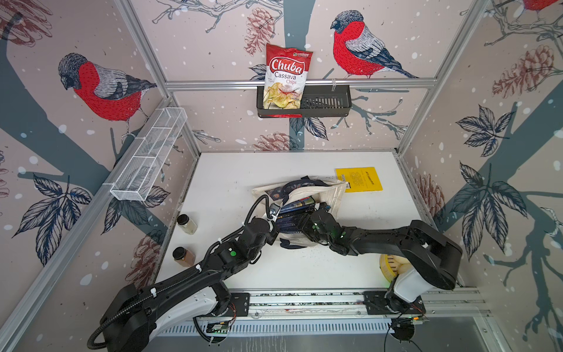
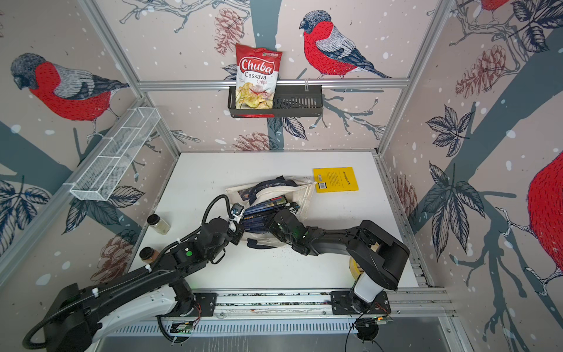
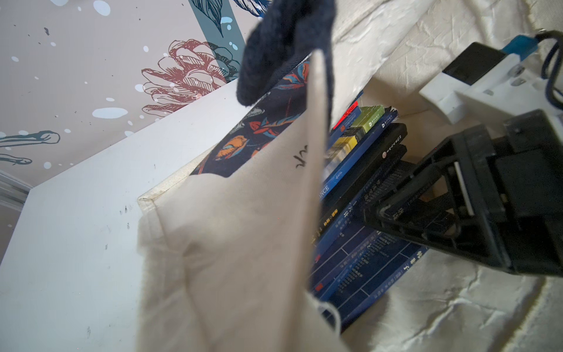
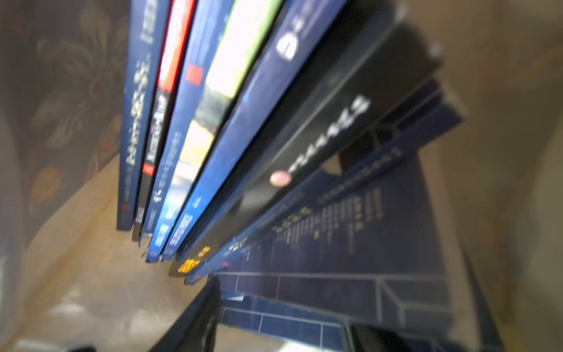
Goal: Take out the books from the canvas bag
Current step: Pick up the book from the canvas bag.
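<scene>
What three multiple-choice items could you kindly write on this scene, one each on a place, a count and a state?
1. Where does the flat yellow paperback book lie?
A. Inside the bag.
B. On the white table, at the corner of the cream canvas bag.
C. In the wall basket.

2. How many black-lidded glass jars stand on the table?
A. One.
B. Two.
C. Four.

3. How is the cream canvas bag?
A. Hanging from the wall.
B. Folded flat and empty.
C. Lying on the table, mouth open, dark blue books inside.

Answers:
1 B: both top views show it flat on the table.
2 B: both stand near the table's left edge.
3 C: book spines show in its mouth.
</scene>
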### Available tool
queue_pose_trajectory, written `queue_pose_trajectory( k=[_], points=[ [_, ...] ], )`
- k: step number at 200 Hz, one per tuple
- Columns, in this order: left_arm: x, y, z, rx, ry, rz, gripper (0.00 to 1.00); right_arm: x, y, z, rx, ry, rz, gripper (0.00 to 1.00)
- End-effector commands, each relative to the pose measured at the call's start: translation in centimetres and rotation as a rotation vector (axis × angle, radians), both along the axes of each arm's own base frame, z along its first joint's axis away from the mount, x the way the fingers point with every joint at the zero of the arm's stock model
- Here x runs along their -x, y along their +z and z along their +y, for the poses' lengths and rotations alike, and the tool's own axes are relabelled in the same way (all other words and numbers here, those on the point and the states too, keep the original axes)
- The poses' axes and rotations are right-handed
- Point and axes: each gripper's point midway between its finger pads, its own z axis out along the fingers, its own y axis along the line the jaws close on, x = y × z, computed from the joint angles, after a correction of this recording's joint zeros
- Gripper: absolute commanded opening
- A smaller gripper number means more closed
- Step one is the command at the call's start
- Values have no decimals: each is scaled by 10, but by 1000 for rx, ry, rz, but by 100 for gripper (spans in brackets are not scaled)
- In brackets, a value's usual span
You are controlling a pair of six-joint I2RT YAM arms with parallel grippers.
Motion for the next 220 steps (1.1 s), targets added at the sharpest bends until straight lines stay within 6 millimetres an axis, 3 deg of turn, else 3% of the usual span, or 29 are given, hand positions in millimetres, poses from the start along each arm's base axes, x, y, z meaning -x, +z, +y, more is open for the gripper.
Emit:
queue_pose_trajectory(
  k=[1,39,72,101,144,186,220],
  points=[
    [-3,8,-4,11,-10,-26,0,-10,-1,-16,67,-95,-35,54],
    [-1,6,-7,10,-24,-13,0,-16,-21,-17,63,-101,16,41],
    [0,4,-10,11,-43,-1,0,-25,-12,-22,79,-147,-40,31],
    [1,3,-12,12,-56,3,0,-35,3,-32,121,-203,-105,30],
    [2,1,-14,8,-66,13,0,-43,-8,-32,161,-190,-79,20],
    [3,-1,-16,5,-74,19,0,-38,19,-28,183,-198,-151,20],
    [3,-3,-17,-2,-79,31,0,-48,6,-34,184,-197,-113,26]
  ],
)
